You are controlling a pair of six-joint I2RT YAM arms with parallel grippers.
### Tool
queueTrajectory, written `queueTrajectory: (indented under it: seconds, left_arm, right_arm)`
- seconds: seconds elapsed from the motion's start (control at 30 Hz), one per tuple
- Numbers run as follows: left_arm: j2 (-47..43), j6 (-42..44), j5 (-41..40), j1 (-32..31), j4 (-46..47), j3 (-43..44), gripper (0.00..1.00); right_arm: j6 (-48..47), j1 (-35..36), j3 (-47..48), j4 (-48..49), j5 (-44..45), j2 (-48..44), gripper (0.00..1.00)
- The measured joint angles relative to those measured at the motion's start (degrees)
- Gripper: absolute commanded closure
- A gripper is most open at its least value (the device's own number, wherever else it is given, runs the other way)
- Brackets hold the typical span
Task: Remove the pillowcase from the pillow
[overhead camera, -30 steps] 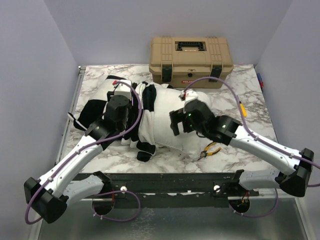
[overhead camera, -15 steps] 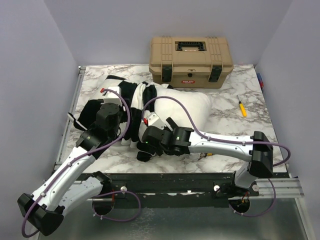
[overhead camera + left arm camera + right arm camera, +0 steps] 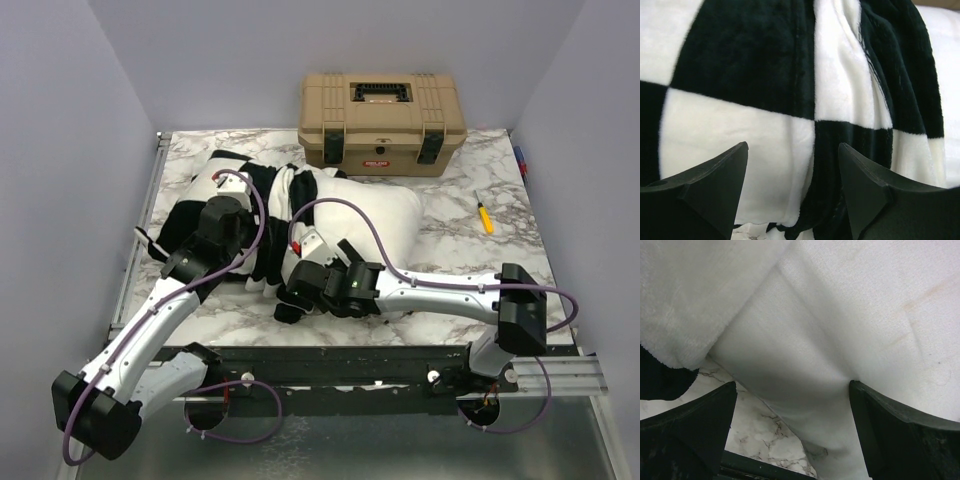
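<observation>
— Black-and-white pillowcase [image 3: 765, 100] under the left jaws?
— Yes, I see them spread wide over it, holding nothing. My right jaws gape too, empty, over the white pillow [image 3: 850, 315] at its near edge.
— Surroundings?
— Both lie on the marble counter [image 3: 470, 250]; tan toolbox [image 3: 381, 120] behind, lilac walls [image 3: 60, 150]

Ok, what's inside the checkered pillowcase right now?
The pillow enters the bunched pillowcase from the right; its right part lies bare. How far it reaches inside is hidden by the fabric and the left arm.
</observation>
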Motion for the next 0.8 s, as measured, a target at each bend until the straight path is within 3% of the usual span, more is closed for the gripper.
queueTrajectory:
  seconds: [0.17,0.6,0.8]
  left_arm:
    - [1.68,-0.37,6.58,-0.31,-0.13,-0.42,0.26]
    - [0.17,-0.22,18.62,-0.31,0.33,-3.56,0.27]
    - [0.22,0.24,22.38,-0.28,1.33,-3.80,0.30]
  right_arm:
    - [0.85,-0.92,-3.56,2.93,0.33,-2.12,0.16]
    - [0.57,-5.86,-12.85,13.07,-5.42,-11.34,0.96]
    - [1.18,-7.50,-13.57,14.84,-7.89,-12.50,1.00]
